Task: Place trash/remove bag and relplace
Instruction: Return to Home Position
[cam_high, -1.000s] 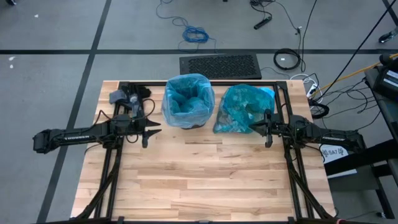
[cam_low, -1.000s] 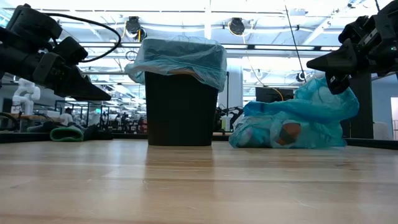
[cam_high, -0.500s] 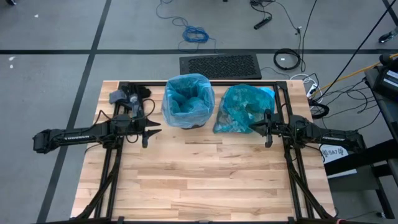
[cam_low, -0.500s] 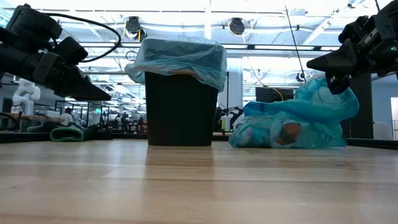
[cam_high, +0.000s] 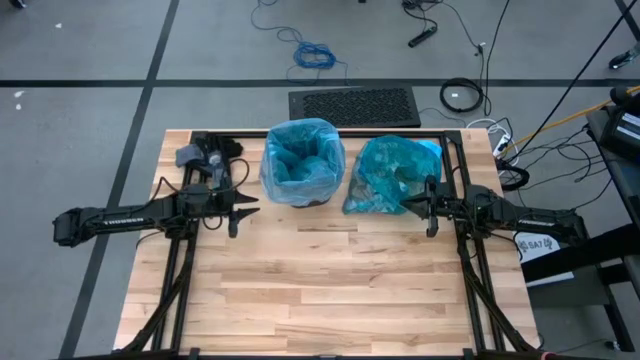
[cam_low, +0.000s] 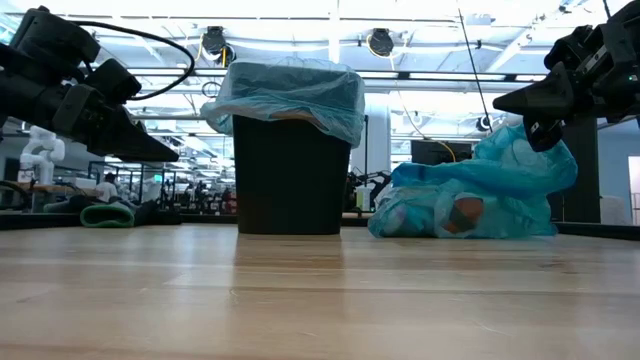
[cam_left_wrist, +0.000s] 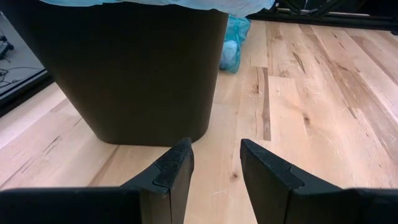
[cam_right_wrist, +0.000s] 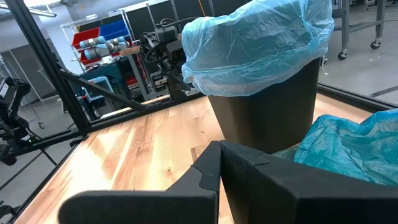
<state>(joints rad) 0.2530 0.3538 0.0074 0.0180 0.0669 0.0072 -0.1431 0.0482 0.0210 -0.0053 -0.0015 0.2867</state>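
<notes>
Where the black bin (cam_low: 290, 175) stands at the far middle of the table (cam_high: 330, 290), a pale sky-blue liner (cam_high: 302, 160) drapes over its rim. Just beside it, on the right arm's side, the teal bag (cam_high: 390, 178) lies slumped on the wood, with brown trash (cam_low: 462, 215) showing through. Left gripper (cam_left_wrist: 216, 152): fingers parted, empty, facing the bin. Right gripper (cam_right_wrist: 219, 149): fingers pressed together, holding nothing, raised near the bag.

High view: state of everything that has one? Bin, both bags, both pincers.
bin: upright, lined.
light blue bag: in the bin, folded over its rim.
teal bag: out of the bin, lying on the table, trash inside.
left pincer: open, empty.
right pincer: shut, empty.
</notes>
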